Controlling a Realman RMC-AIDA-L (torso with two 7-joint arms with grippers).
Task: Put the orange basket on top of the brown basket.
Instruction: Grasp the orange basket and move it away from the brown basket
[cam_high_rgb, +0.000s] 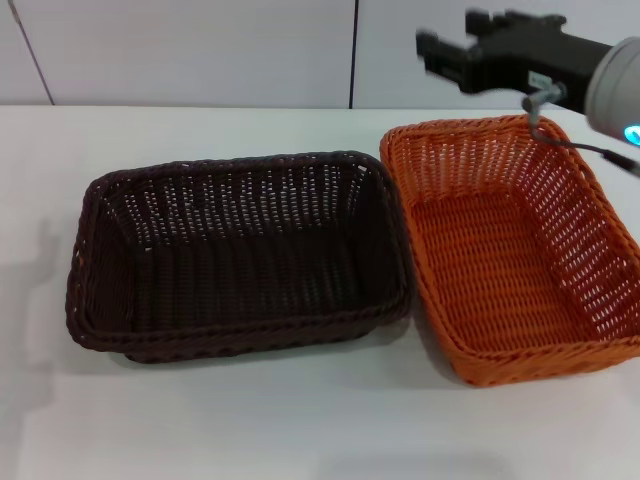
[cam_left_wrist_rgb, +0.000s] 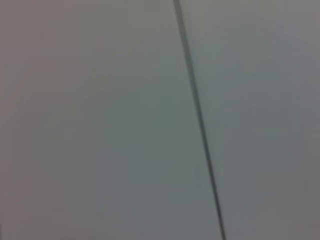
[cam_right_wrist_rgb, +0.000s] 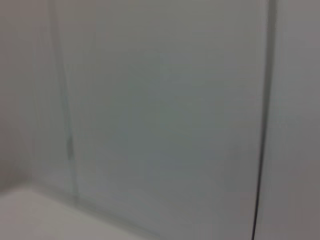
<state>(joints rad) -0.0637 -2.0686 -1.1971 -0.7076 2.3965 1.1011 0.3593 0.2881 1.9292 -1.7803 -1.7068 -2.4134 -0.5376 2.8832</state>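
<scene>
Head view: two baskets are seen side by side on a white bench (cam_high_rgb: 250, 430), with a pale panelled wall (cam_high_rgb: 200, 50) behind.
Orange basket (cam_high_rgb: 510, 250): it is placed at the right of the frame, upright and empty, its near right corner cut off by the frame edge.
Brown basket (cam_high_rgb: 235, 255): it is set at centre-left, upright and empty; its right rim is touching or almost touching the orange one's left rim.
Handling, as judged: the orange basket is taken to be light and fairly stiff, with some give in the open weave; nothing fragile is expected, though the walls may flex if squeezed hard.
Hold, as judged: the braided rim is best taken, on the far short side nearest the pincer, one finger inside and one outside the wall.
Right pincer (cam_high_rgb: 445, 55): it is held in the air at upper right, above and beyond the far rim of the orange basket, clamped on nothing; its fingers are partly apart.
Left pincer: it is not seen in any view.
Wrist views: blank wall panels and seams are shown, with a bit of the white bench in the right one.
Obstacles: nothing lies in either basket or between pincer and rim; only the closeness of the two rims must be minded when lifting.
</scene>
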